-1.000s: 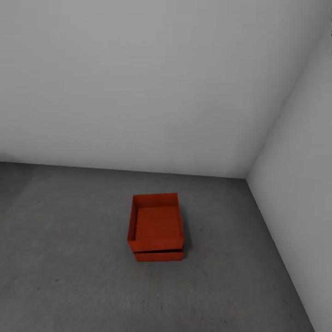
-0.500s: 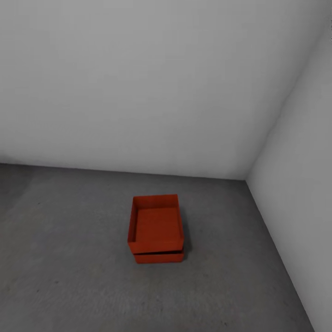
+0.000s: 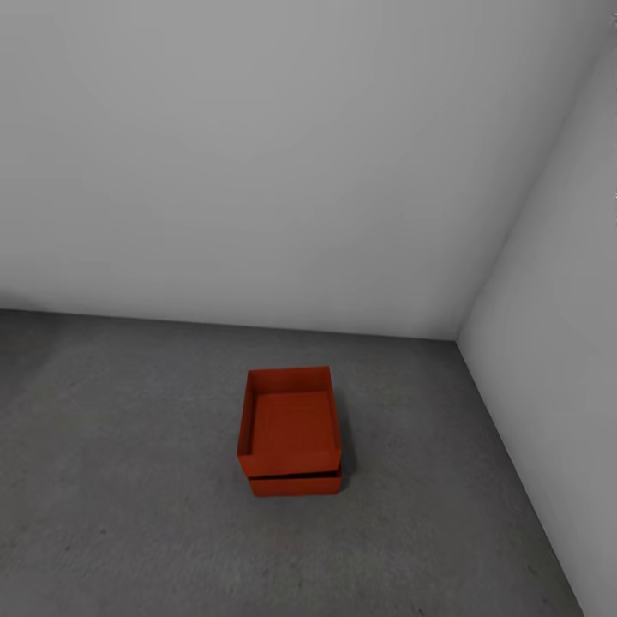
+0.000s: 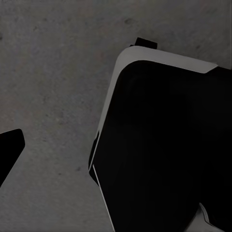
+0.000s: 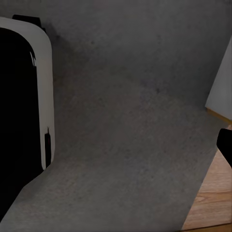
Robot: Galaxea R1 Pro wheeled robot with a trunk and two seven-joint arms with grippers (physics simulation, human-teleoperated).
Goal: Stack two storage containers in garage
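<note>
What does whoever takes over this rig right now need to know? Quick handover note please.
Pincers: neither one's state can be read from the wrist views, which look down at grey floor beside the robot's own body.
Containers: upper container sits on the lower container, slightly offset, on the concrete floor near the garage corner.
Done: both bins are here and stacked.
Left: apparently nothing; maybe check the stack sits steady.
</note>
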